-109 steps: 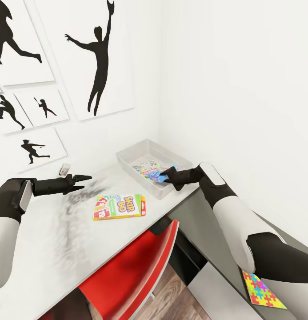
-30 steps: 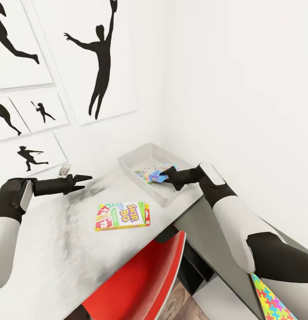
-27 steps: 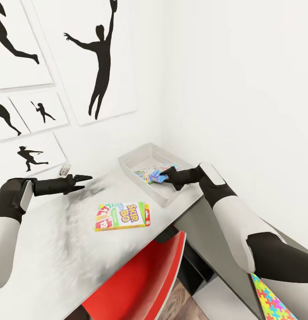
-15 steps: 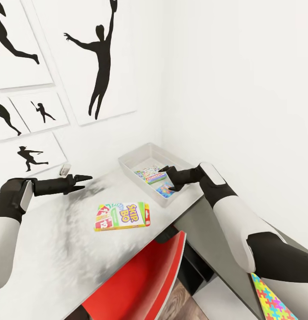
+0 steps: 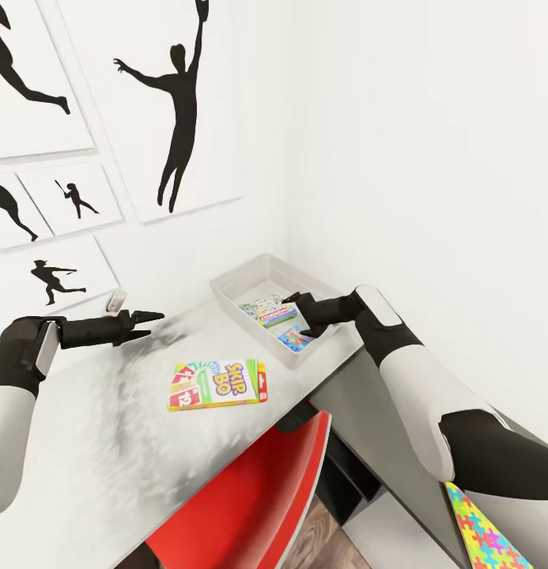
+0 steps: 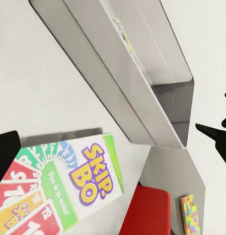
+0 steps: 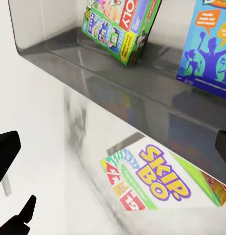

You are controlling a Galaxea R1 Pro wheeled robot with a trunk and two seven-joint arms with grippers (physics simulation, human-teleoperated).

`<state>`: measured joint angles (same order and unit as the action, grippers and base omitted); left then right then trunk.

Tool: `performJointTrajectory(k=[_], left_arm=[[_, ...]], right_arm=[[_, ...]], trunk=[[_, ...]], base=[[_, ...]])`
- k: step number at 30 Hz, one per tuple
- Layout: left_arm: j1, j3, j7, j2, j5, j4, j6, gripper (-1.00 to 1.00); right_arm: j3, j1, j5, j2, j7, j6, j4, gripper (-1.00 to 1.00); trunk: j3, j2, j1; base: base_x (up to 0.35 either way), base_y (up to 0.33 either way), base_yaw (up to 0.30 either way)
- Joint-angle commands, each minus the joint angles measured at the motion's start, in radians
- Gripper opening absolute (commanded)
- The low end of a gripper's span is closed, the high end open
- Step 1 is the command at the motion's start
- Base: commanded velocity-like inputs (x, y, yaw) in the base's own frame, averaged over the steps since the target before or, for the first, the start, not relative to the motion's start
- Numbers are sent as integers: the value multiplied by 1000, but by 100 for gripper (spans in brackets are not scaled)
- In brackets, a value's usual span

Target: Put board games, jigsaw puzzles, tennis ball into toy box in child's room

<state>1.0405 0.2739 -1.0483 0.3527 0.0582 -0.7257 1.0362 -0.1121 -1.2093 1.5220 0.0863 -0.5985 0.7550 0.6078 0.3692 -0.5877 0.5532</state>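
The pale grey toy box (image 5: 228, 289) stands in the table's (image 5: 100, 427) back corner against the wall. Inside it lie a green board game (image 5: 271, 310) and a blue board game (image 5: 292, 339). My right gripper (image 5: 300, 314) hovers open over the box's near end, just above the blue game, holding nothing. In the right wrist view both games (image 7: 124, 25) (image 7: 211, 46) show beyond the bin's wall (image 7: 118, 73). A Skip-Bo board game (image 5: 218, 385) lies flat on the table, in front of the bin. My left gripper (image 5: 147, 325) hangs open left of it. One jigsaw puzzle (image 5: 485, 531) lies on the dark section.
A red chair (image 5: 250, 498) is tucked under the table's front edge below the Skip-Bo box. A small white object (image 5: 115, 301) sits by the wall behind my left gripper. Black silhouette pictures (image 5: 179, 103) hang on the wall.
My right gripper has opened and let go of the blue board game, which now lies in the toy box. The gripper has lifted slightly. The left arm stayed still.
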Motion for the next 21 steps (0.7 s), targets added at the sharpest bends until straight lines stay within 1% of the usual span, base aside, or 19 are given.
performJointTrajectory(k=[1,21], left_arm=[[1,1,1,0,5,0,8,100],[1,1,1,-1,5,-1,8,100]], right_arm=[[-2,-1,10,0,-10,-2,1,100],[-3,0,12,-3,-2,-5,13,100]], trunk=[[1,-1,0],[1,-1,0]], base=[[0,0,0],[0,0,0]])
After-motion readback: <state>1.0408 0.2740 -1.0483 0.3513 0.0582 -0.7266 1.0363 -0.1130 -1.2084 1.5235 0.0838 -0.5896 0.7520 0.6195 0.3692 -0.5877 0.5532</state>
